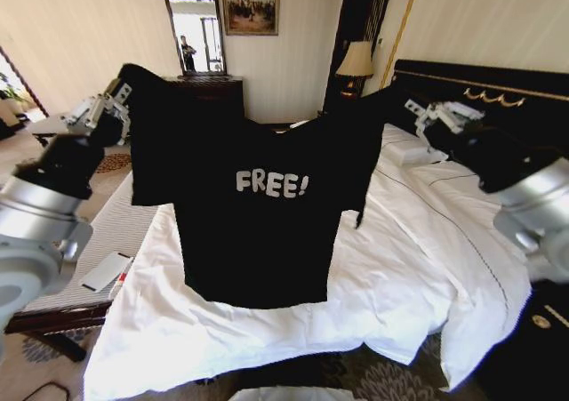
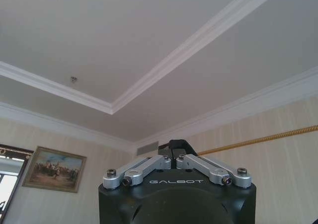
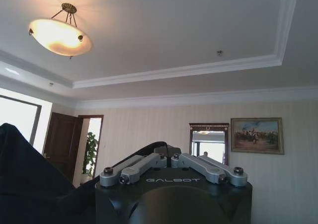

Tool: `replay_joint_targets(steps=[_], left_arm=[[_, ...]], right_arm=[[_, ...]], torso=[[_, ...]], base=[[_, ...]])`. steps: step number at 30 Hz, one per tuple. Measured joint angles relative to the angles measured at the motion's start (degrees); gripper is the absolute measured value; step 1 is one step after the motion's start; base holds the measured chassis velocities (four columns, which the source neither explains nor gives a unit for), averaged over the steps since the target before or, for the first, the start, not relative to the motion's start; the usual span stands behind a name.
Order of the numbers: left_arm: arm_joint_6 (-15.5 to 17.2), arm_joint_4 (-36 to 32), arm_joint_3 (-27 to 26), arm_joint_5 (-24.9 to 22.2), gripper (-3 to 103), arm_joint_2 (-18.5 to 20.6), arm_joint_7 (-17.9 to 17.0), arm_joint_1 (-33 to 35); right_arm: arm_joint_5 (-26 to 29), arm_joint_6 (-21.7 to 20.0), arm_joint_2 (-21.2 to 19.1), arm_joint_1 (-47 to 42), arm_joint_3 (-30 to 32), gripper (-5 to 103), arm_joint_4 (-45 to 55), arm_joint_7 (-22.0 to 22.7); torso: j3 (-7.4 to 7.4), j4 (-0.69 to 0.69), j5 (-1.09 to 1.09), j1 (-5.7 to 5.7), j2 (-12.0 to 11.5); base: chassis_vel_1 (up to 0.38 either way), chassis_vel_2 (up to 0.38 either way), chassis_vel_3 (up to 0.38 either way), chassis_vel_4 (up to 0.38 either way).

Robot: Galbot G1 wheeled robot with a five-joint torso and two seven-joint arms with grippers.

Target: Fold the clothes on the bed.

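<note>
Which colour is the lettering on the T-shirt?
White, on the black T-shirt; the head view shows it best.

Bed (image 1: 418, 268) under rumpled white duvet (image 1: 267, 321)

Matt black cloth T-shirt (image 1: 258, 232), rumpled white bedding (image 1: 391, 285)

On the far wall hangs a framed painting (image 1: 250, 4) beside a tall mirror (image 1: 193, 29), above a dark wooden dresser (image 1: 212, 87). A lit table lamp (image 1: 356, 60) stands near the corner. A ceiling lamp (image 3: 59, 34) glows overhead.
</note>
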Motion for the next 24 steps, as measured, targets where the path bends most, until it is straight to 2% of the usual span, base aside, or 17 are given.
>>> replay_joint_targets(steps=[5,12,16,19,22,24], left_arm=[[0.1,4.0,0.7,-1.7,0,2.8,0.8,-4.1],[-0.9,4.1,-1.6,-3.6,0,4.5,2.0,-4.2],[-1.6,2.4,-3.3,-2.5,0,4.3,2.1,-1.7],[-0.4,1.0,-5.0,-2.4,0,3.1,0.6,0.9],[0.3,0.1,-6.2,-2.6,0,2.6,-0.1,1.9],[1.1,-1.0,-7.7,-3.2,0,2.2,-1.3,2.7]], right_arm=[[-0.2,0.3,-2.7,1.3,-0.7,0,-2.3,-1.1],[0.4,0.6,-2.6,1.9,0.4,0,-2.1,-1.4],[-0.3,1.3,-1.7,1.8,1.1,0,-1.5,-1.3],[-0.6,1.5,-0.4,0.4,2.0,0,-0.7,0.6],[-0.5,1.4,0.9,-1.8,4.5,0,0.4,2.3],[-0.4,1.3,3.0,-6.5,10.0,0,2.1,3.1]], torso=[[-0.01,-0.04,0.03,0.0,0.0],[-0.02,-0.01,0.0,-0.02,0.0],[-0.02,-0.02,0.02,-0.02,0.0],[-0.01,-0.02,0.01,-0.02,0.0],[-0.01,0.0,0.01,-0.02,0.0],[-0.01,0.0,-0.02,-0.02,0.0]], base=[[0.0,0.0,0.0,0.0],[0.0,0.0,0.0,0.0],[0.0,0.0,0.0,0.0],[0.0,0.0,0.0,0.0],[0.0,0.0,0.0,0.0],[0.0,0.0,0.0,0.0]])
